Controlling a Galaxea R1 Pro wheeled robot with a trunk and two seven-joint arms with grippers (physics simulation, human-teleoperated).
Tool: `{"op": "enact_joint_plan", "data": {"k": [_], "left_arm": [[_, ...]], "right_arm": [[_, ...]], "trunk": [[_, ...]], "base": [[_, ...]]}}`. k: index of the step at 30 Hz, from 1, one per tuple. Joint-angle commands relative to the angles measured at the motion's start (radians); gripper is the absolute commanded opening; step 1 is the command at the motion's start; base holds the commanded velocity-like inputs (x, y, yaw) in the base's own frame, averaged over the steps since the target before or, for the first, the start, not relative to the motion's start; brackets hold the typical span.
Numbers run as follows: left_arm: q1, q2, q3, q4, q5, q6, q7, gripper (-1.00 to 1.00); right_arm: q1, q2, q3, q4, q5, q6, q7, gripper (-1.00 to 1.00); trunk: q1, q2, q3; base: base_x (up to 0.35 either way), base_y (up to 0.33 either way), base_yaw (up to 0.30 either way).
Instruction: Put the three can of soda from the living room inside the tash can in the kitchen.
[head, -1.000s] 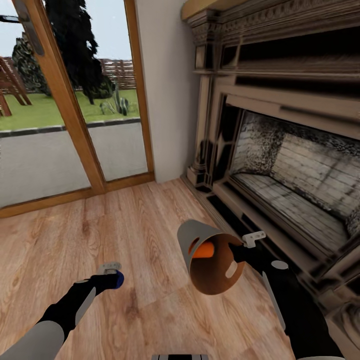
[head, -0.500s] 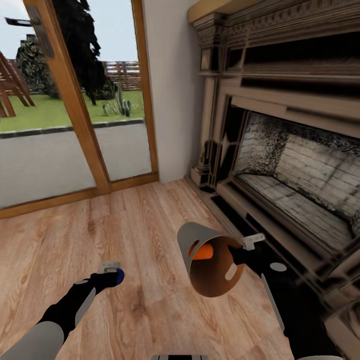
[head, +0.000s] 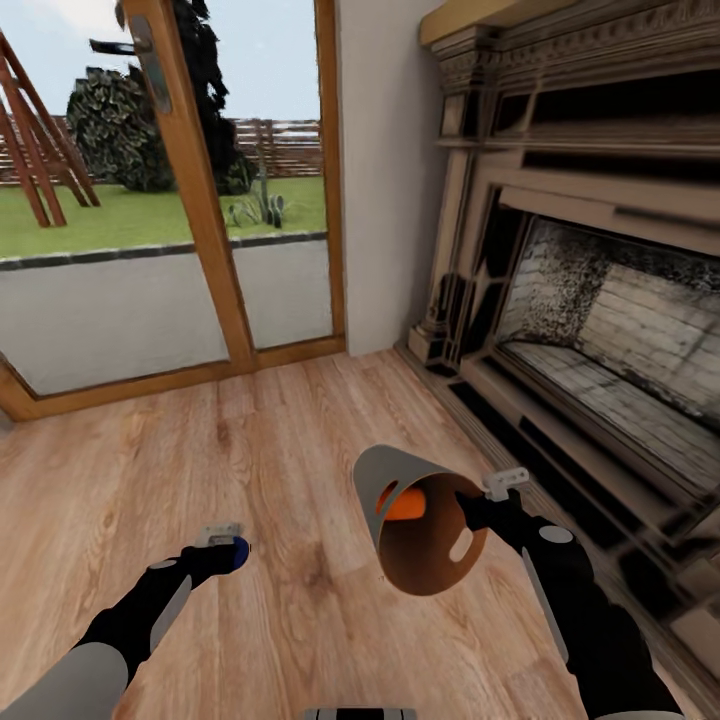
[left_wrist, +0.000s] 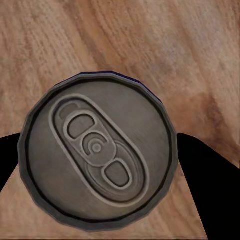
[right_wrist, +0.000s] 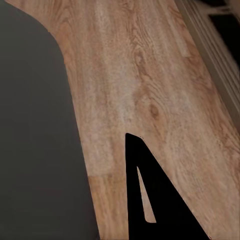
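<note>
My left gripper (head: 228, 548) is shut on a dark blue can of soda (head: 237, 556), held low over the wood floor. Its silver top with pull tab (left_wrist: 97, 155) sits between the black fingers (left_wrist: 212, 192) in the left wrist view. My right gripper (head: 480, 503) is shut on the rim of the trash can (head: 392, 478), a grey bin with a brown inside, tilted so its mouth faces me. An orange can of soda (head: 406, 503) lies inside it. The bin's dark wall (right_wrist: 35, 140) stands beside one finger (right_wrist: 157, 200) in the right wrist view.
This is the living room. An ornate fireplace (head: 600, 320) with a brick-lined hearth runs along the right. Wood-framed glass doors (head: 200, 220) onto a garden stand ahead on the left, with a white wall section (head: 385, 180) between. Wood floor (head: 250, 450) lies open ahead.
The whole picture has shifted right, so the camera has turned left. Both arms, the blue can and the bin keep their places relative to me.
</note>
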Motion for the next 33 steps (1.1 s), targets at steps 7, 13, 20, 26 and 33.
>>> {"op": "enact_joint_plan", "data": {"k": [7, 13, 20, 26, 33], "left_arm": [[0.0, 0.0, 0.0, 0.0, 0.0, 0.0, 0.0, -1.0], [0.0, 0.0, 0.0, 0.0, 0.0, 0.0, 0.001, -1.0], [0.0, 0.0, 0.0, 0.0, 0.0, -0.001, 0.001, -1.0], [0.001, 0.0, 0.0, 0.0, 0.0, 0.0, 0.001, -1.0], [0.001, 0.0, 0.0, 0.0, 0.0, 0.0, 0.001, -1.0]], "right_arm": [[0.001, 0.0, 0.002, 0.0, -0.009, 0.0, 0.0, -1.0], [0.001, 0.0, 0.004, 0.001, -0.009, 0.0, 0.001, -1.0], [0.013, 0.025, 0.006, 0.006, -0.007, -0.005, 0.003, -1.0], [0.016, 0.028, 0.008, 0.007, -0.007, -0.039, -0.003, -1.0], [0.016, 0.028, 0.009, 0.007, -0.007, -0.041, -0.003, -1.0]], "trunk": [[0.0, 0.0, -0.004], [0.0, 0.0, -0.005], [0.0, 0.0, -0.005], [0.0, 0.0, -0.009], [0.0, 0.0, -0.015]], "base": [[-0.047, 0.03, 0.139], [-0.003, 0.002, 0.03], [0.0, 0.0, 0.01], [0.0, 0.0, 0.183], [0.0, 0.0, 0.21]]}}
